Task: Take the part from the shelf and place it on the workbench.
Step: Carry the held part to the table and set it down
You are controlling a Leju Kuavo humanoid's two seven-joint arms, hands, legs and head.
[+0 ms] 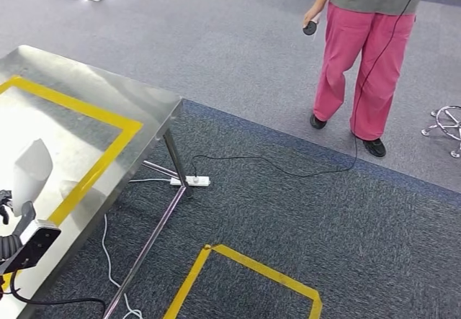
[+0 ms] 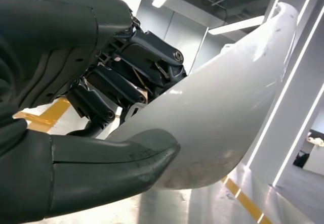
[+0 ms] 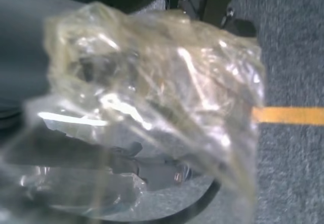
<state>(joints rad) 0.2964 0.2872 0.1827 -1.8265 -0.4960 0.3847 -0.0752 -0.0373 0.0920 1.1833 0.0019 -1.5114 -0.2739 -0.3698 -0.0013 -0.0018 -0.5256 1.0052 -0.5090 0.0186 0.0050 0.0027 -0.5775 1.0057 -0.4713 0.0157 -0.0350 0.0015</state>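
Left hand: thumb and dark fingers clamp the curved white plastic part.
Part: above the steel workbench, near its yellow-taped near edge.
Right hand: wrapped in crinkled clear plastic film; grip cannot be told.

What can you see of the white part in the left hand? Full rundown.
The white part is a curved, smooth shell, glossy like moulded plastic or painted panel, with grey scuffs and dirt along its lower edge. The left hand grips one end, thumb on one face and dark fingers on the other. In the head view the part is over the steel workbench, inside the yellow tape outline; contact with the surface is unclear.
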